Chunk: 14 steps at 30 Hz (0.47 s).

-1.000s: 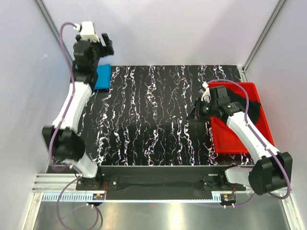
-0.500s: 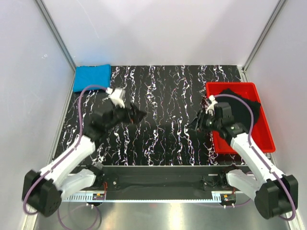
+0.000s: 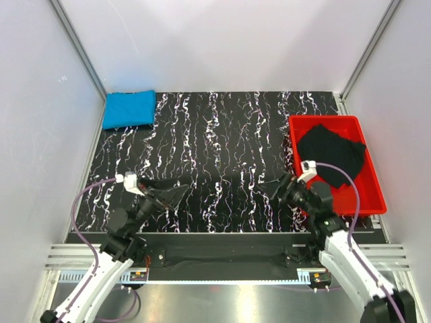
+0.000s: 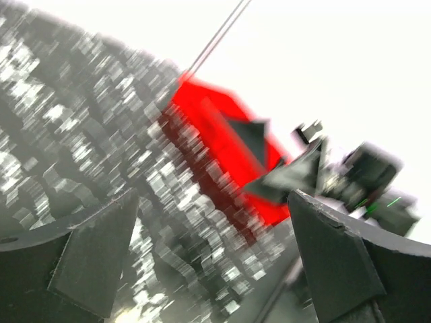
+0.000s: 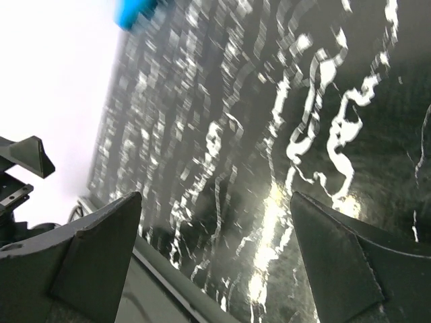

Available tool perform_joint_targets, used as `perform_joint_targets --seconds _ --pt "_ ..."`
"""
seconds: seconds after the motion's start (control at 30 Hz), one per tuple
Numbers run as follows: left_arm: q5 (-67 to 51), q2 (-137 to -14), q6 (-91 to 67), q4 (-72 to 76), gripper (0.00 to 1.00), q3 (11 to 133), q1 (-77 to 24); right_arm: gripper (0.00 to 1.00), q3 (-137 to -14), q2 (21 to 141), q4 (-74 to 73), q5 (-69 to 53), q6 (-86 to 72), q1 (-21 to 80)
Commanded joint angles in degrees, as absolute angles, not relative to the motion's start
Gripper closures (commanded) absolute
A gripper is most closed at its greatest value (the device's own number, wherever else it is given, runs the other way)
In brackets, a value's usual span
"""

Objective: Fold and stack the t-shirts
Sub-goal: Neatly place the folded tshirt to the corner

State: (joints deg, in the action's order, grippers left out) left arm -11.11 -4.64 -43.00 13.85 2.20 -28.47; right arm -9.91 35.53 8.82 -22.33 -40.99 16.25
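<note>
A sky-blue t-shirt [image 3: 128, 109] lies folded in the far left corner of the table; it shows as a blue blur [image 5: 138, 10] in the right wrist view. The black t-shirt [image 3: 331, 151] lies crumpled in the red tray [image 3: 363, 192]. The left wrist view shows it as a dark patch [image 4: 252, 134], motion-blurred. My left gripper [image 3: 168, 195] is raised near the front left edge, open and empty, far from both shirts. My right gripper [image 3: 283, 185] sits just left of the tray's near corner, open, with nothing between its fingers [image 5: 101, 249].
The table [image 3: 229, 148] is black with white marbling. White walls and metal posts close in the back and sides. The red tray [image 4: 222, 155] stands along the right edge. A dark rail [image 3: 222, 242] with the arm bases runs along the near edge.
The left arm swung back from the far left corner to the near edge, leaving the blue shirt there. The right arm pulled back toward its base and its gripper opened.
</note>
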Motion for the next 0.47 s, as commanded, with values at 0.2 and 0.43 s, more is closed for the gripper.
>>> perform_joint_targets --seconds 0.2,0.43 --pt "-16.17 2.55 -53.0 20.65 0.01 -9.23 -28.74 0.0 -0.8 2.85 -6.48 -18.63 -47.54 16.88" --pt "-15.73 0.79 -52.82 21.53 0.01 -9.32 -28.92 0.0 -0.09 10.63 1.73 -19.51 -48.25 16.96"
